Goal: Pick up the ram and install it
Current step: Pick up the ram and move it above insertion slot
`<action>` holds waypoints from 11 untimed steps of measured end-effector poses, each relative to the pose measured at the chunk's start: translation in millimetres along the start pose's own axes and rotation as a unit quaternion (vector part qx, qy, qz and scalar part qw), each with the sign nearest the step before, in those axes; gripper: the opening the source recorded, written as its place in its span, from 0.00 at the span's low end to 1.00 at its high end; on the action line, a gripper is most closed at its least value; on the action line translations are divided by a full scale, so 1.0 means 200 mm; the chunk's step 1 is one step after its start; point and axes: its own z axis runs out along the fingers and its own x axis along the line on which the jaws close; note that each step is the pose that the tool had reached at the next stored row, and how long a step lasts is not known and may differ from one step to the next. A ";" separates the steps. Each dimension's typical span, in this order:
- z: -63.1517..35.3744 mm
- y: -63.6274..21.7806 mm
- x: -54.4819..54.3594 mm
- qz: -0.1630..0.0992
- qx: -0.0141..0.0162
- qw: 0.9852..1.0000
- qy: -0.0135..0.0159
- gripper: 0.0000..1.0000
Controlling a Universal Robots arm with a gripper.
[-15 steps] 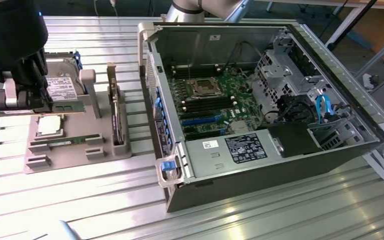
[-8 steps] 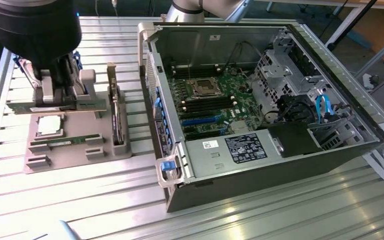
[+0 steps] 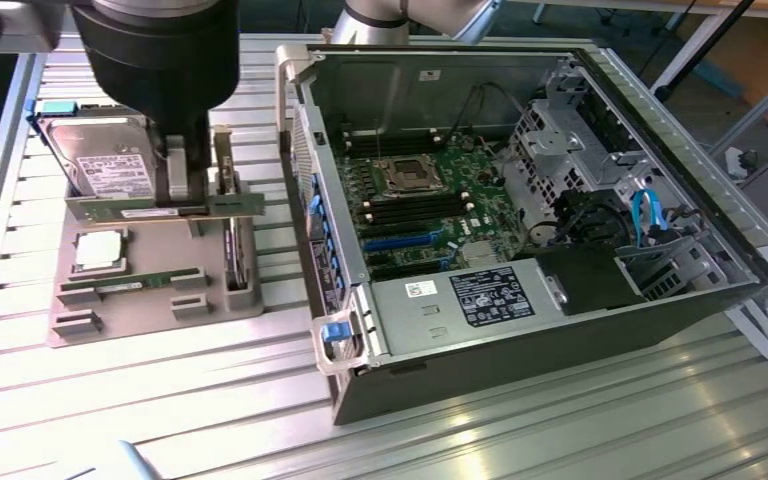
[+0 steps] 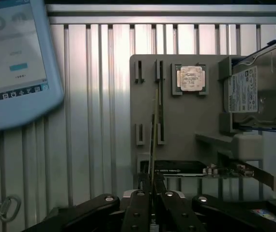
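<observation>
— Well, what are you holding?
— My jaws are pinched narrow on the long, thin green ram stick [image 3: 157,209]. It hangs level above the grey plastic parts tray [image 3: 131,325], well apart from the open black computer case [image 3: 518,365].
— How is this carry done well?
— Grip centred and stick level, I judge. A skew could foul the black memory slots [image 3: 418,212].
— What does each view add?
— The exterior view gives the case, the slots and the twin green stick [image 3: 131,285] lying in the tray. The wrist view shows my stick edge-on [image 4: 153,135] and a pale blue control pendant [image 4: 12,63] on the worktop.
</observation>
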 end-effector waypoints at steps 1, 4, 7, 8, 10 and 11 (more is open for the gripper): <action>-0.001 -0.025 0.00 0.000 0.000 1.000 0.000 0.14; -0.002 -0.106 0.00 0.000 0.000 1.000 0.000 0.14; -0.003 -0.198 0.00 0.000 0.000 1.000 0.000 0.14; -0.004 -0.223 0.00 0.000 0.000 1.000 0.000 0.14; -0.005 -0.288 -0.01 0.000 0.000 1.000 0.000 0.14; -0.006 -0.342 -0.01 0.000 0.000 1.000 0.000 0.14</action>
